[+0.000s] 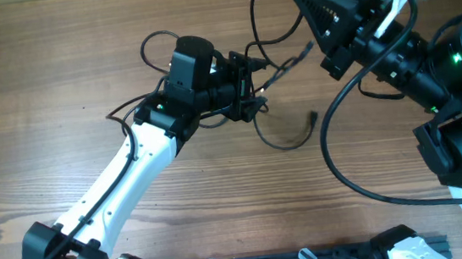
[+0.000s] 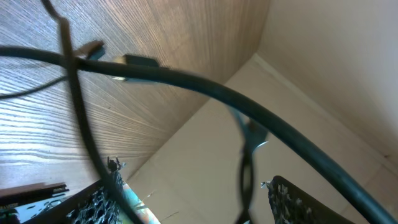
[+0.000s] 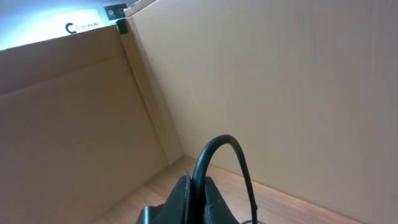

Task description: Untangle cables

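Cables (image 1: 255, 103) lie bunched in a small knot at the centre of the overhead view, with loose strands curling off toward the lower right and upward. They look light, thin and limp, likely to slip through a weak pinch and to tighten if pulled hard. The stiffer plug end (image 1: 312, 118), or a strand just beside the knot, seems the better hold. Left gripper (image 2: 196, 202) sits at the knot, jaws wide apart, a thin strand passing between them ungripped. Right gripper (image 3: 198, 193), at the upper right, is closed on one strand that arcs out of its tips.
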`<action>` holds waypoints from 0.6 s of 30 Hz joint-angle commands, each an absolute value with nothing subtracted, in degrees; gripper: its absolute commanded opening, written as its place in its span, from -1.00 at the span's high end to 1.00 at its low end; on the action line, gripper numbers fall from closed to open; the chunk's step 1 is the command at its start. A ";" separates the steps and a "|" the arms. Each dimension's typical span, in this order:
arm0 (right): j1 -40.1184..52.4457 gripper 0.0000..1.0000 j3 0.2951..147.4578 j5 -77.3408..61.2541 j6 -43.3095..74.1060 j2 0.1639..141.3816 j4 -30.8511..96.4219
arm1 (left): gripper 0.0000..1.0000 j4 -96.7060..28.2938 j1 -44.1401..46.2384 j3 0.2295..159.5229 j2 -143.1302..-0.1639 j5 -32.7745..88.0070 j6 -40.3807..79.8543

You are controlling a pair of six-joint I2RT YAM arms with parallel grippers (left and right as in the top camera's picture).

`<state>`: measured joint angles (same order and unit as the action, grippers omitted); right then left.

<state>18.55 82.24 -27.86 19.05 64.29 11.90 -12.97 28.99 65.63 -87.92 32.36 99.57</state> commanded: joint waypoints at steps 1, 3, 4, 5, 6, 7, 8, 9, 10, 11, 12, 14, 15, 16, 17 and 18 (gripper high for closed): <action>18.31 0.91 83.02 -29.69 19.73 63.53 11.20 | -0.22 -12.86 29.47 65.80 -88.09 31.33 99.88; 18.28 0.91 83.02 -29.28 19.68 63.53 11.18 | 0.43 -13.08 29.47 65.80 -88.09 31.40 99.20; 18.28 0.91 83.02 -27.64 19.66 63.53 11.27 | 0.74 -13.37 29.47 65.80 -88.09 31.42 98.74; 18.28 0.91 83.02 -26.26 19.66 63.53 11.42 | 0.92 -14.04 29.47 65.80 -88.09 31.40 97.65; 18.28 0.91 83.02 -23.90 19.62 63.53 11.64 | 0.92 -14.85 29.47 65.80 -88.09 31.42 96.33; 18.28 0.91 83.02 -21.17 19.49 63.53 11.86 | 0.92 -16.03 29.45 65.80 -88.09 31.42 94.63; 18.28 0.91 83.02 -14.41 19.20 63.53 12.47 | 0.92 -19.51 29.34 65.80 -88.09 31.48 91.37; 18.28 0.91 83.02 -11.25 18.59 63.53 12.73 | 0.92 -21.26 29.28 65.80 -88.09 31.48 90.02; 18.28 0.91 83.02 -5.78 16.78 63.53 13.17 | 0.92 -24.08 28.93 65.80 -88.09 31.64 87.68; 18.28 0.91 83.02 -1.76 15.35 63.53 13.50 | 0.92 -25.93 28.56 65.80 -88.09 31.70 86.13; 18.28 0.92 83.02 6.02 13.39 63.55 14.26 | 0.92 -29.06 27.77 65.80 -88.09 32.08 83.68; 18.28 0.92 83.02 19.40 11.64 63.66 15.42 | 0.92 -33.78 25.69 65.80 -88.07 33.30 79.09; 18.28 0.91 83.02 25.96 10.59 63.66 15.79 | 0.92 -35.05 24.88 65.80 -88.07 34.04 77.54; 18.28 0.91 83.02 30.94 9.72 63.77 15.94 | 0.92 -36.80 23.68 65.80 -88.07 35.14 75.33; 18.28 0.91 83.02 37.65 8.25 63.94 15.90 | 0.92 -38.30 22.46 65.80 -88.07 36.21 73.49; 18.28 0.91 83.02 45.41 6.52 64.16 15.75 | 0.92 -39.51 21.21 65.80 -88.07 37.30 71.85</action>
